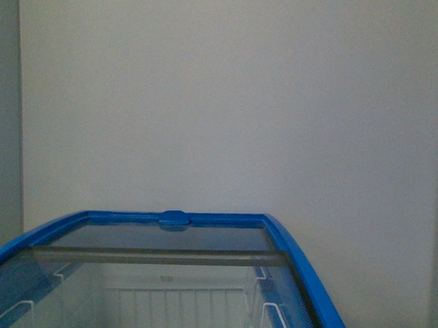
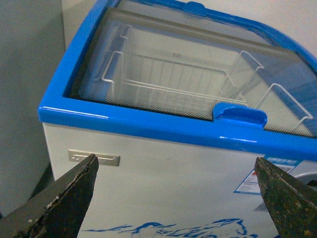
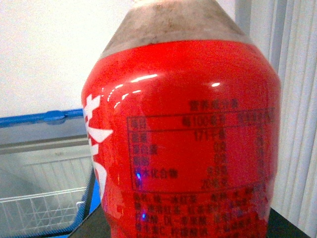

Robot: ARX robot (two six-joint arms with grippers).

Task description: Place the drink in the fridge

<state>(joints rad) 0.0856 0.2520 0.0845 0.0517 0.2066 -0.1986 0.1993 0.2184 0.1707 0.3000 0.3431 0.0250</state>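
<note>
The fridge (image 1: 302,264) is a white chest cooler with a blue rim, its glass top panels shut and white wire baskets (image 1: 182,305) showing beneath. In the left wrist view I see its front wall (image 2: 173,173), its blue handle (image 2: 240,114) and part of the blue mountain picture (image 2: 163,229). My left gripper (image 2: 176,198) is open and empty, in front of that wall, below the rim. My right gripper is shut on the drink (image 3: 183,139), whose red label and brownish liquid fill the right wrist view; its cap is out of view. The fridge rim (image 3: 39,119) lies behind the drink.
A plain white wall (image 1: 230,98) stands behind the fridge. A grey wall (image 2: 25,74) flanks one side of the fridge. Pale vertical blinds or a curtain (image 3: 292,99) hang behind the drink. A small metal plate (image 2: 94,157) and a label sticker (image 2: 270,173) sit on the fridge front.
</note>
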